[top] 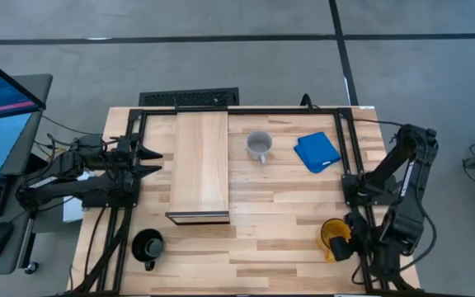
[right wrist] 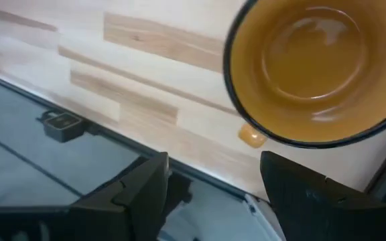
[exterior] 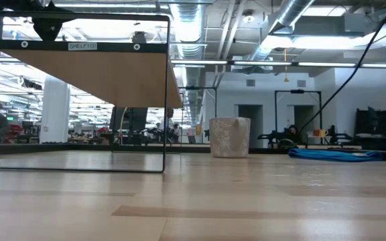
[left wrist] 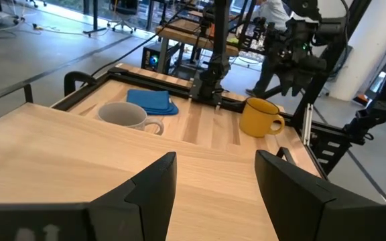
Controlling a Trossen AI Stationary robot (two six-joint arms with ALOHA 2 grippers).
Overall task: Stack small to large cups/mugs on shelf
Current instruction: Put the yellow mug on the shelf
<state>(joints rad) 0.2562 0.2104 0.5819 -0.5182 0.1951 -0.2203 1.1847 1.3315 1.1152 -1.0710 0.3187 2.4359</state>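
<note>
The left arm lies folded at the left edge of the counter (top: pixel 287 223), its left hand (top: pixel 151 162) pointing across toward the shelf (top: pixel 200 165), fingers (left wrist: pixel 146 191) spread apart and grasping nothing. From its wrist view the shelf board fills the foreground just ahead of the fingers.

The right arm is bent at the counter's right side, with the right hand (top: pixel 355 235) lowered close over the near right corner. Its fingers (right wrist: pixel 139 191) are released and wide, empty, hovering just above the yellow-orange mug (top: pixel 333 233); in the right wrist view the mug's open mouth (right wrist: pixel 317 70) sits just beyond the fingertips, upright, with its handle toward the counter edge.

The shelf is a long pale board raised on a dark frame, standing left of centre and running from the far side toward the near side. Nothing stands on it. The white mug (top: pixel 259 146) stands upright on the counter just right of the shelf, toward the far side. The black mug (top: pixel 148 246) stands near the front left corner, in front of the shelf's near end. All three mugs are well apart from each other.

A folded blue cloth (top: pixel 317 152) lies flat to the right of the white mug, between it and the frame post (top: pixel 342 140) on the right side. A keyboard (top: pixel 190 98) rests beyond the far edge, and a monitor (top: pixel 2 107) stands off to the left
</note>
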